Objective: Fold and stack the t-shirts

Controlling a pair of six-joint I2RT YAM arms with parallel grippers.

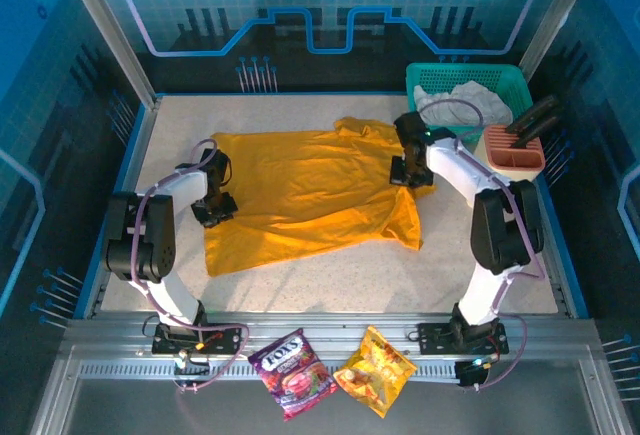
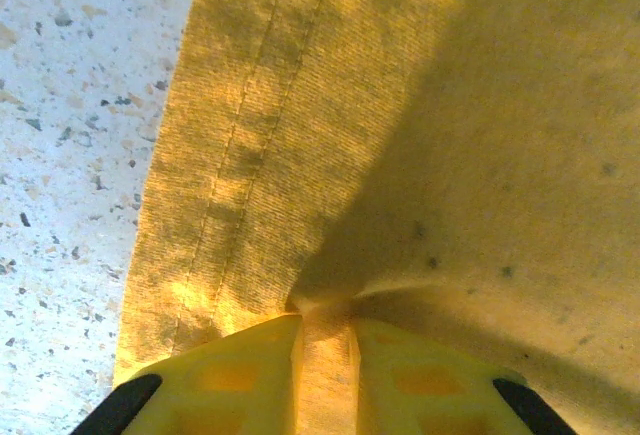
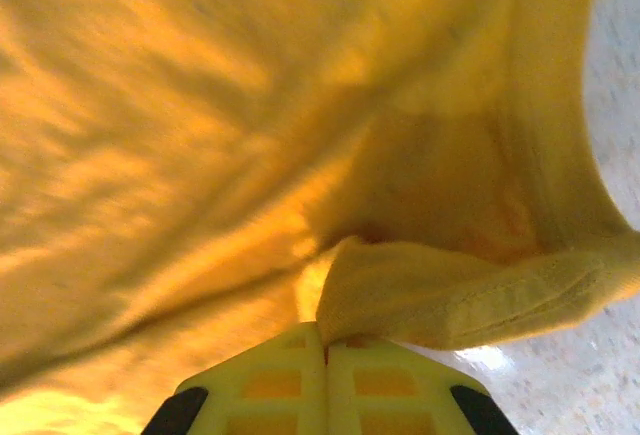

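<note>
The left jaws pinch the orange shirt at its stitched hem, with cloth bunched between them. The right jaws are closed tight on a fold of its opposite edge. Between both jaws the shirt lies spread on the counter. Beyond the right jaws, the grey shirt sits in a basket.

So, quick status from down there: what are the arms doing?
Left gripper pinching orange t-shirt at its left edge. Right gripper shut on its right hem. Shirt spread out, not yet folded. Whitish shirt in green basket, out of the way.
</note>
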